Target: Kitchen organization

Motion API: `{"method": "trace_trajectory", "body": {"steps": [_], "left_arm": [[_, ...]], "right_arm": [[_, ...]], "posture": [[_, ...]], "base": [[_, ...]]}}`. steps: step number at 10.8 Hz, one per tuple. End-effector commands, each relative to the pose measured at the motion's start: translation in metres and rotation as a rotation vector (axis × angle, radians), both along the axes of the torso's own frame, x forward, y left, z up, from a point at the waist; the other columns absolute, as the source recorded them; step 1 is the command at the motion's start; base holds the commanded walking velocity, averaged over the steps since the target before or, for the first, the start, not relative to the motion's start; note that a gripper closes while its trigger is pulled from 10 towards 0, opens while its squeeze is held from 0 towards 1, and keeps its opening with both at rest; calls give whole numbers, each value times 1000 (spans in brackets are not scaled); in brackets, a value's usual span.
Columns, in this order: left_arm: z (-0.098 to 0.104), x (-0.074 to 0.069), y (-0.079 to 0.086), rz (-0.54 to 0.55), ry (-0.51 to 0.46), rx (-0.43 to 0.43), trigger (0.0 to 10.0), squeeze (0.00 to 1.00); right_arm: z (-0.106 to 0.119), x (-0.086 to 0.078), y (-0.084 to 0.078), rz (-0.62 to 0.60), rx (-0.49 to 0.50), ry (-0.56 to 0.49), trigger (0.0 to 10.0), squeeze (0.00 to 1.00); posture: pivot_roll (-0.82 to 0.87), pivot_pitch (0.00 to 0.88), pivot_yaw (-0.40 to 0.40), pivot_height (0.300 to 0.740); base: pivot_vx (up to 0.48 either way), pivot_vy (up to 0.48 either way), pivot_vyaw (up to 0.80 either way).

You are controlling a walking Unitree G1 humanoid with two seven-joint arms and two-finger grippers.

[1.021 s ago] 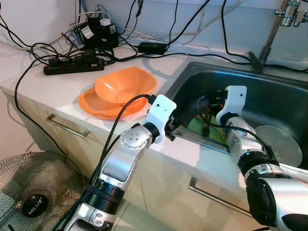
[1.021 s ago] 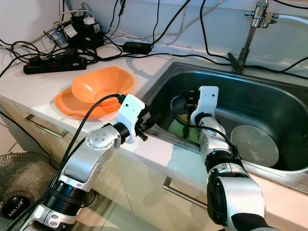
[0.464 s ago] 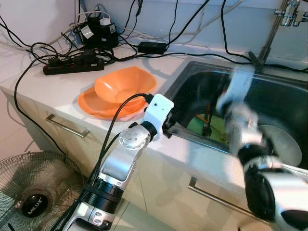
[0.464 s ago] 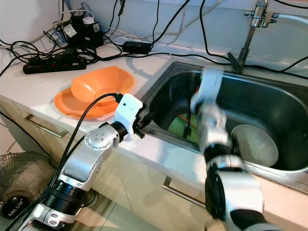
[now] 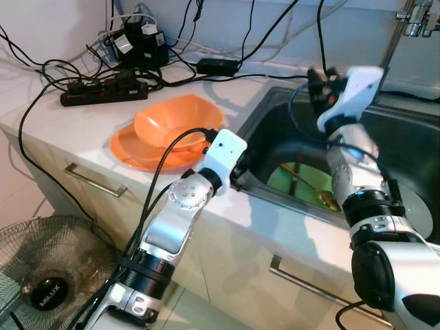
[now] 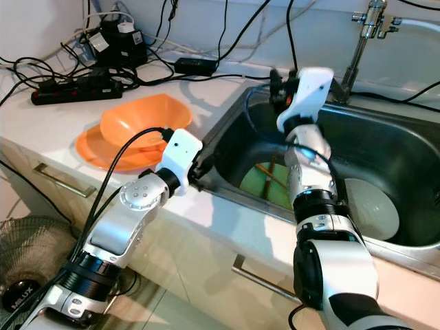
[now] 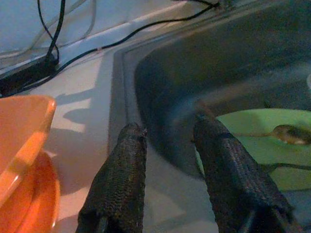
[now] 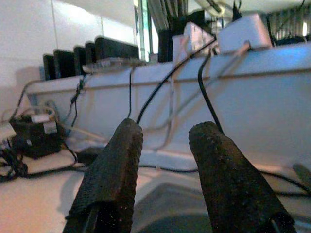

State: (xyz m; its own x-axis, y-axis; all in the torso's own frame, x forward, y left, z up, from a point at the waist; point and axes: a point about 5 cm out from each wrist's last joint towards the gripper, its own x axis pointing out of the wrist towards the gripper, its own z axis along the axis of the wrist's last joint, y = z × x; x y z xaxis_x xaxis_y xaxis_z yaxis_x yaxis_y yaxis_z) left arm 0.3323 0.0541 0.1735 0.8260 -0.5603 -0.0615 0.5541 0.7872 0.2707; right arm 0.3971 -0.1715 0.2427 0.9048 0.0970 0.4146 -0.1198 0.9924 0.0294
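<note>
A white kitchen countertop (image 5: 82,127) ran along a pale wall, with a stainless steel sink (image 5: 412,148) sunk into it and drawer handles on the cream cabinet front below. Left of the sink, an orange bowl (image 5: 175,120) sat nested on an orange plate (image 5: 134,155), both smooth and glossy. Beyond them, against the wall, lay a black power strip (image 5: 103,89) amid a tangle of black cables and adapters. A round wire fan (image 5: 48,275) stood on the floor below the countertop's left end. A chrome tap (image 6: 364,27) rose behind the sink.

Inside the sink, a flat green plate (image 6: 265,185) lay at the left end of the basin with a long-handled brown spoon (image 5: 309,185) resting across it; a round grey plate (image 6: 375,213) lay just to its right on the steel floor.

A second before, the right arm had reached down into the basin over the green plate. It had since swung up, and the right gripper (image 8: 165,145) now hung above the sink's back left corner, its two textured black fingers set moderately apart and holding nothing, facing the wall and cables. The left gripper (image 7: 167,133) stayed at the sink's front left rim, shifted slightly towards the counter, its fingers likewise parted and empty over the steel edge.
</note>
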Motion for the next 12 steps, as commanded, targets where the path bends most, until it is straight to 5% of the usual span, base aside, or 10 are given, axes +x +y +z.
{"method": "trace_trajectory", "body": {"steps": [1, 3, 5, 8, 9, 10, 11, 12], "left_arm": [[5, 3, 5, 23, -29, 6, 10000, 0], [12, 4, 10, 34, -105, 86, 10000, 0], [25, 3, 17, 47, -234, 317, 10000, 0], [43, 3, 29, 65, -314, 466, 10000, 0], [49, 4, 38, 78, -307, 482, 10000, 1000], [51, 5, 44, 101, -306, 509, 10000, 1000], [43, 8, 60, 100, -249, 552, 10000, 588], [40, 8, 68, 100, -228, 584, 10000, 0]], "right_arm": [[-2, -2, 5, 27, 6, -1, 10000, 0], [-28, -11, 19, 95, 67, 63, 10000, 0], [-54, -25, 34, 222, 139, 142, 10000, 0], [-64, -33, 40, 254, 165, 177, 10000, 0], [-61, -33, 42, 270, 166, 184, 10000, 0], [-60, -33, 43, 275, 167, 184, 10000, 0], [-60, -34, 44, 279, 165, 186, 10000, 0], [-61, -34, 45, 279, 162, 191, 10000, 0]], "posture": [[140, 31, 65, 740], [139, 18, 70, 740], [142, 13, 68, 740], [152, 0, 70, 740], [156, 0, 69, 740], [161, 0, 68, 740], [158, 0, 66, 740], [158, 0, 65, 740]], "base": [[0, 0, 0], [0, 0, 0], [0, 0, 0], [0, 0, 0], [0, 0, 0], [0, 0, 0], [0, 0, 0], [0, 0, 0]]}}
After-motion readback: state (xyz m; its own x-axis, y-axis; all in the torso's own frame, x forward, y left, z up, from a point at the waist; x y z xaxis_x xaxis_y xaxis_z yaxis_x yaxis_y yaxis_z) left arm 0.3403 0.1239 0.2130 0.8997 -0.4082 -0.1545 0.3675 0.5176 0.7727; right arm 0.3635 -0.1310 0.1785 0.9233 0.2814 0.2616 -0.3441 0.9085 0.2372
